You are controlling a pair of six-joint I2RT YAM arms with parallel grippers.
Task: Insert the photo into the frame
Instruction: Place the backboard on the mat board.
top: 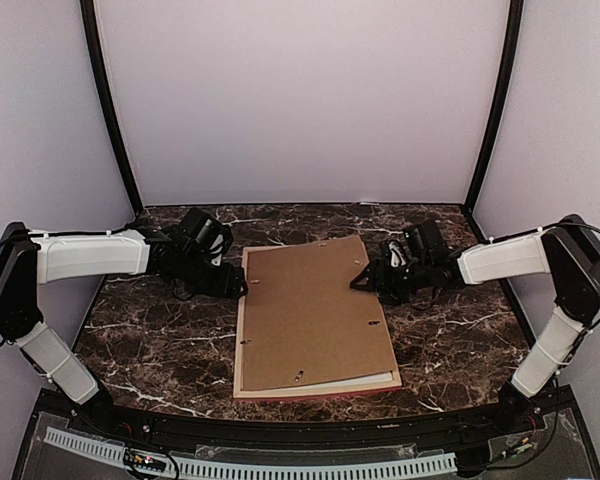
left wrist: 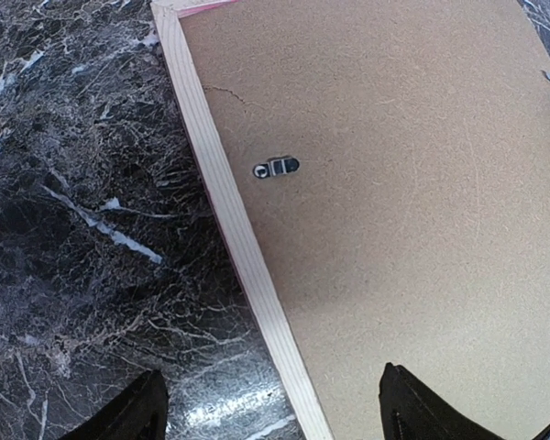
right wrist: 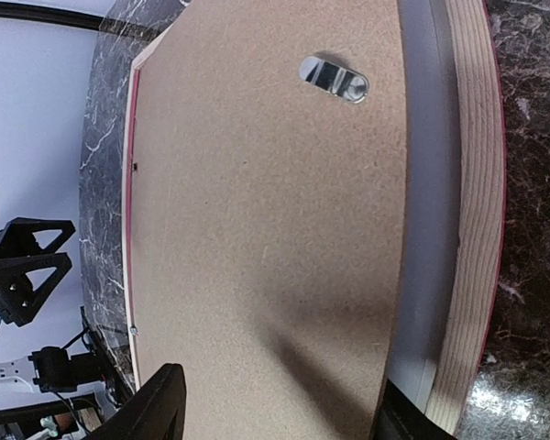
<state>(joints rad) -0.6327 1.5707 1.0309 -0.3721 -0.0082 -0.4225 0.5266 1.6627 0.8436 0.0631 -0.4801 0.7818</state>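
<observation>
Pink frame lies face down at centre of tabletop under brown backing board; left hand and right hand flank it, both spread.

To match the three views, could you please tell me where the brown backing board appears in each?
Top external: backing board at table centre, skewed.
Left wrist: board fills the upper right.
Right wrist: board fills the middle.
Shared landmark: light wood rim of the frame beside it.

The top view looks down from behind the arm bases over the whole dark marbled tabletop. The wrist views sit close above opposite rails (left and right) of the light wooden picture frame; all three share the flat brown backing board.
</observation>
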